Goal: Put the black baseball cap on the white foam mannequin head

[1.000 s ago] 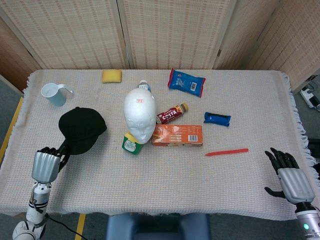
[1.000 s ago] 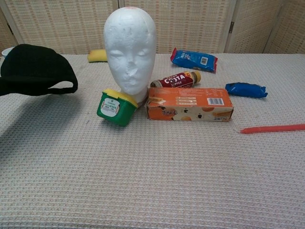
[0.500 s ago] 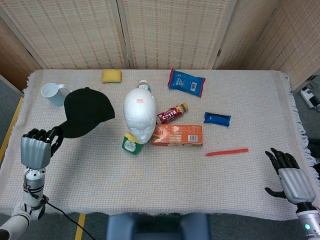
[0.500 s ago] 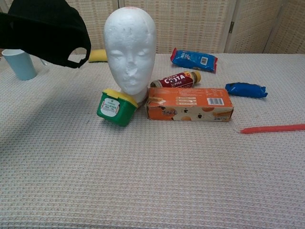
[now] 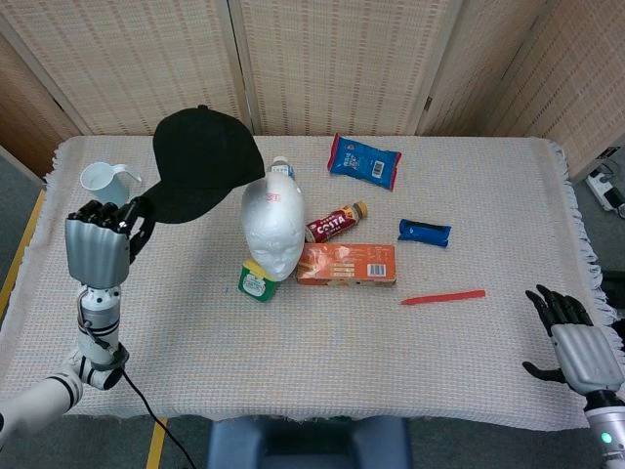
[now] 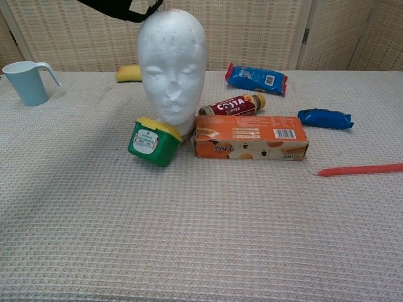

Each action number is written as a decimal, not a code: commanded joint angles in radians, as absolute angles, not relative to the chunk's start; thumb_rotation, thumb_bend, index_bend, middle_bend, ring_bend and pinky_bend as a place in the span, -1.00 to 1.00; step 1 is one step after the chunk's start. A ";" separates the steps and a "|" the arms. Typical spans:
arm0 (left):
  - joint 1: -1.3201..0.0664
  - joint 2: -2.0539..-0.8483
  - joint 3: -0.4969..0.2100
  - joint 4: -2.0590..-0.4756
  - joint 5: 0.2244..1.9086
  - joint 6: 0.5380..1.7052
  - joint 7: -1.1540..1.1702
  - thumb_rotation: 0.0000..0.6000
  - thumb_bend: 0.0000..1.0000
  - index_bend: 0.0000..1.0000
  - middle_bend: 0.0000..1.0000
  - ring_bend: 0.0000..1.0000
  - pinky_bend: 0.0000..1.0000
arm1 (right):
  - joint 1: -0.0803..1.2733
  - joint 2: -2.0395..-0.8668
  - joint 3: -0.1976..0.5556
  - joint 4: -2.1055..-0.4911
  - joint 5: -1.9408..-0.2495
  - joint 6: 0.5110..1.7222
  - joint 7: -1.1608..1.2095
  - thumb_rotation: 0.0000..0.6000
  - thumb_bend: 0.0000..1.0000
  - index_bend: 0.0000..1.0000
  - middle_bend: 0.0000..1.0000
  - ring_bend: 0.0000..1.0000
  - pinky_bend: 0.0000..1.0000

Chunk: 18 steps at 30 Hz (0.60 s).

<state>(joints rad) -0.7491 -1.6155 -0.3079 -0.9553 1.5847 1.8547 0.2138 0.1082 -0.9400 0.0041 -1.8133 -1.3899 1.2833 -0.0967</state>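
Note:
The black baseball cap (image 5: 205, 164) hangs in the air, up and to the left of the white foam mannequin head (image 5: 273, 226). My left hand (image 5: 100, 242) holds it by the brim at its lower left. In the chest view only the cap's lower edge (image 6: 123, 9) shows at the top, just left of the mannequin head's (image 6: 172, 69) crown. The mannequin head stands upright at the table's middle, face toward me. My right hand (image 5: 578, 342) hovers open at the table's front right edge, holding nothing.
A green tub with a yellow lid (image 5: 256, 280) and an orange box (image 5: 347, 264) stand against the mannequin head's base. A Costa bottle (image 5: 335, 223), blue packets (image 5: 363, 160) (image 5: 424, 233), a red stick (image 5: 442, 297), a light blue cup (image 5: 104, 183) and a clear bottle (image 5: 281, 168) lie around.
My left hand has lifted the cap well off the table and carried it up and right, toward the mannequin head. The right hand has barely shifted.

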 commanded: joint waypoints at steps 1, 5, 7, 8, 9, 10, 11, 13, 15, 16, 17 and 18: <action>-0.793 -1.639 -0.311 -0.957 1.616 1.826 0.265 1.00 0.13 0.49 1.00 1.00 1.00 | 0.108 -0.937 0.007 -1.812 -1.385 1.285 -0.090 1.00 -0.82 -1.00 -1.00 -1.00 -1.00; -0.834 -1.696 -0.307 -0.930 1.628 1.795 0.289 1.00 0.14 0.49 1.00 1.00 1.00 | 0.108 -0.930 0.014 -1.806 -1.376 1.287 -0.076 1.00 -0.82 -1.00 -1.00 -1.00 -1.00; -0.845 -1.719 -0.301 -0.919 1.637 1.791 0.294 1.00 0.14 0.50 1.00 1.00 1.00 | 0.107 -0.926 0.017 -1.805 -1.370 1.289 -0.069 1.00 -0.82 -1.00 -1.00 -1.00 -1.00; -0.850 -1.732 -0.292 -0.913 1.648 1.792 0.298 1.00 0.15 0.50 1.00 1.00 1.00 | 0.106 -0.923 0.019 -1.803 -1.366 1.290 -0.064 1.00 -0.82 -1.00 -1.00 -1.00 -1.00; -0.853 -1.742 -0.284 -0.910 1.658 1.794 0.302 1.00 0.15 0.50 1.00 1.00 1.00 | 0.106 -0.922 0.020 -1.802 -1.364 1.290 -0.060 1.00 -0.82 -1.00 -1.00 -1.00 -1.00; -0.853 -1.751 -0.276 -0.906 1.666 1.797 0.306 1.00 0.15 0.50 1.00 1.00 1.00 | 0.105 -0.919 0.021 -1.801 -1.362 1.291 -0.056 1.00 -0.82 -1.00 -1.00 -1.00 -1.00; -0.851 -1.763 -0.264 -0.902 1.675 1.797 0.310 1.00 0.16 0.50 1.00 1.00 1.00 | 0.105 -0.916 0.022 -1.800 -1.361 1.292 -0.050 1.00 -0.82 -1.00 -1.00 -1.00 -1.00; -0.844 -1.782 -0.248 -0.895 1.681 1.798 0.313 1.00 0.16 0.51 1.00 1.00 1.00 | 0.103 -0.912 0.023 -1.800 -1.363 1.294 -0.043 1.00 -0.82 -1.00 -1.00 -1.00 -1.00; -0.829 -1.804 -0.227 -0.885 1.683 1.794 0.306 1.00 0.16 0.51 1.00 1.00 1.00 | 0.100 -0.908 0.023 -1.802 -1.368 1.301 -0.033 1.00 -0.82 -1.00 -1.00 -1.00 -1.00; -0.823 -1.813 -0.218 -0.879 1.687 1.795 0.304 1.00 0.16 0.51 1.00 1.00 1.00 | 0.098 -0.906 0.023 -1.802 -1.371 1.304 -0.029 1.00 -0.82 -1.00 -1.00 -1.00 -1.00; -0.813 -1.826 -0.202 -0.871 1.692 1.795 0.299 1.00 0.16 0.51 1.00 1.00 1.00 | 0.096 -0.904 0.023 -1.803 -1.375 1.309 -0.025 1.00 -0.82 -1.00 -1.00 -1.00 -1.00; -0.805 -1.835 -0.191 -0.864 1.696 1.796 0.297 1.00 0.16 0.51 1.00 1.00 1.00 | 0.095 -0.903 0.023 -1.803 -1.376 1.312 -0.023 1.00 -0.82 -1.00 -1.00 -1.00 -1.00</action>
